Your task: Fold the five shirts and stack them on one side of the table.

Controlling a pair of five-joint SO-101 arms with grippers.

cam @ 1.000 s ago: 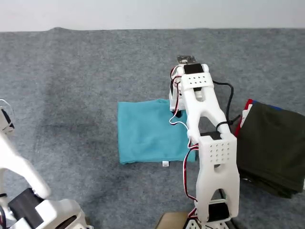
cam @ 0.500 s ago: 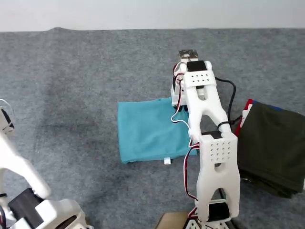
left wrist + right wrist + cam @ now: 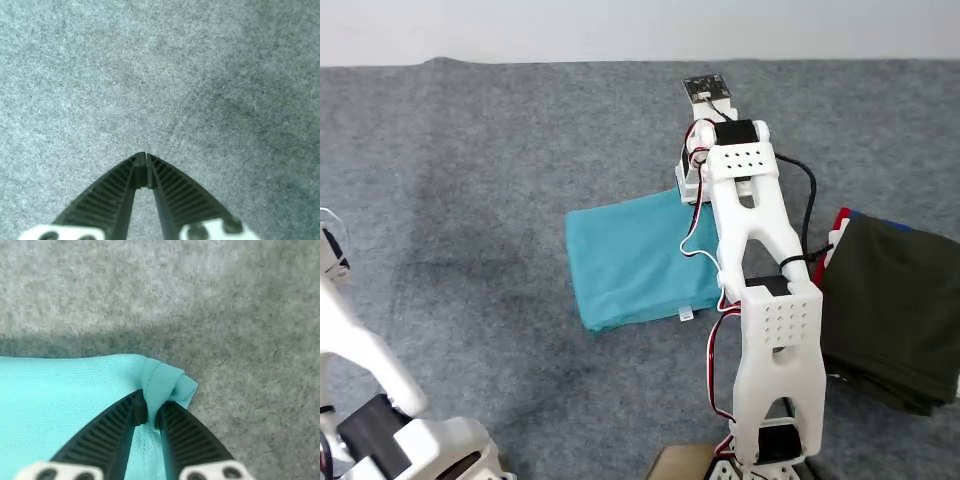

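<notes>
In the high view, a folded teal shirt (image 3: pixel 625 262) is seen lying near the middle of the grey felt table cover (image 3: pixel 470 180), slightly skewed, with a small white tag at its near edge. The right arm (image 3: pixel 760 260) is stretched from the near edge of the table to the shirt's far corner on the stack's side. A stack of folded shirts (image 3: pixel 890 310) is set at the right side of the table, topped by a dark olive one, with red, white and blue edges showing beneath. The left arm (image 3: pixel 365 400) is kept at the near left corner, well apart from the teal shirt.

In the left wrist view, the left gripper (image 3: pixel 145 172) is seen clenched with nothing between its jaws, above bare grey felt.

In the right wrist view, the right gripper (image 3: pixel 150 415) is pinched onto the bunched corner of the teal shirt, and a fold of fabric is squeezed up between the jaws.
</notes>
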